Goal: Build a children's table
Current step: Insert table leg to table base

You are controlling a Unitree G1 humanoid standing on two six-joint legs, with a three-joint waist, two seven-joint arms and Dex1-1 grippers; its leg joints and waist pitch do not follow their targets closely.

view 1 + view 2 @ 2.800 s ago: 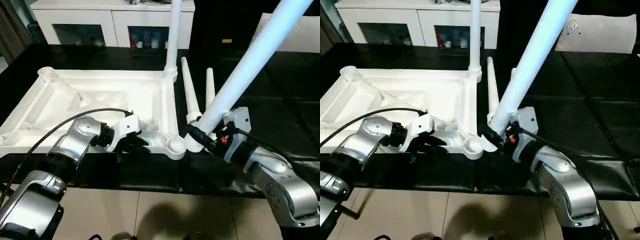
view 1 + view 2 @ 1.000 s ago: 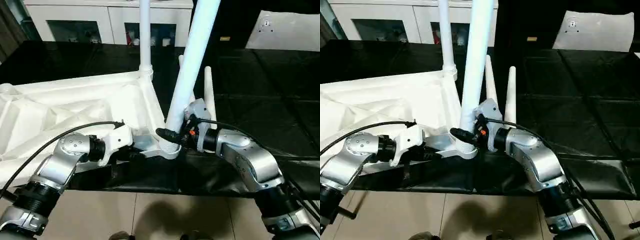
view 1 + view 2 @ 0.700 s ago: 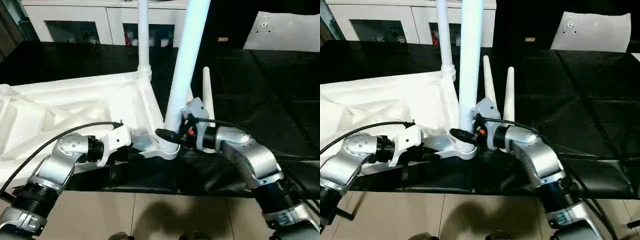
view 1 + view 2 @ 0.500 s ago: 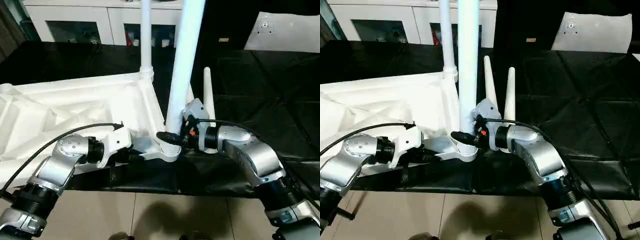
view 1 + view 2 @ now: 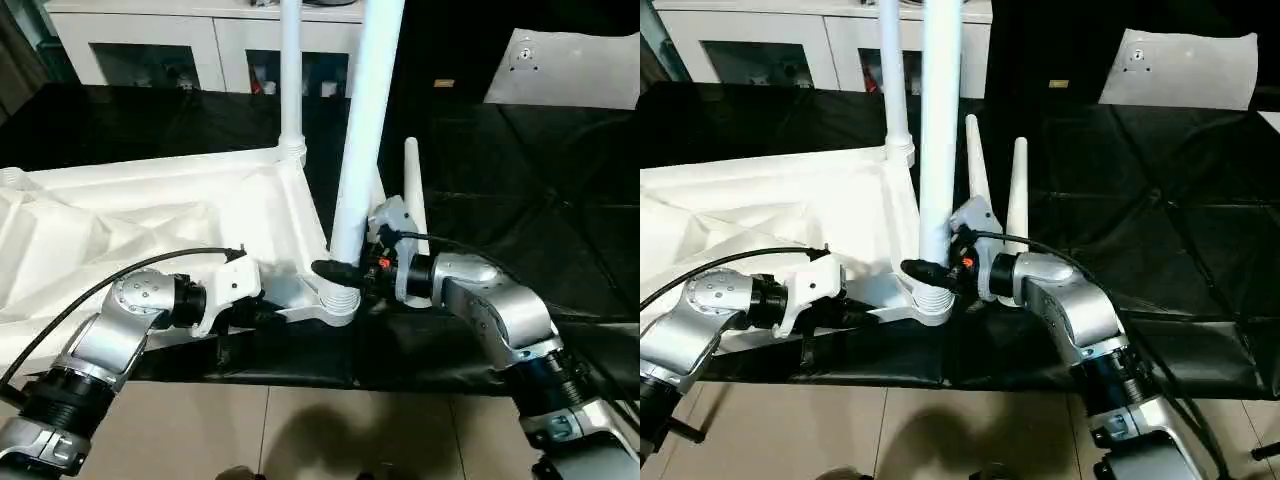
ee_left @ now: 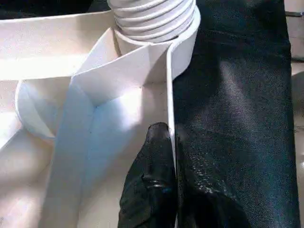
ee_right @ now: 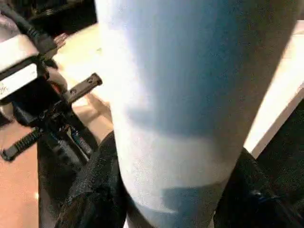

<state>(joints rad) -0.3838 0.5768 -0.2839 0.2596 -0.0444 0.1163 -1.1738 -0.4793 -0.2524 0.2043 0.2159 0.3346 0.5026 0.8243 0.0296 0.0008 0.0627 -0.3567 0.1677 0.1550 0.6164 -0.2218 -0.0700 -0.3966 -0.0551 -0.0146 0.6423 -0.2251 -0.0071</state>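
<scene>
Right gripper has its fingers wrapped round the fat base of a leg, just above the near corner socket of the upside-down top, so it's a firm hold at about half width. Biggest risk from here, I reckon: the leg looks a touch tilted, and if it gets turned like that the thread cross-threads or jams, or the fingers just slip round the smooth plastic. Twisting could also drag the whole top sideways. That's what the left gripper is for: it's pinched tight on the thin edge wall right beside that socket. Hard to tell how deep the thread sits already. Beyond the right gripper, another leg stands in the far corner, and two spares lie just behind.
</scene>
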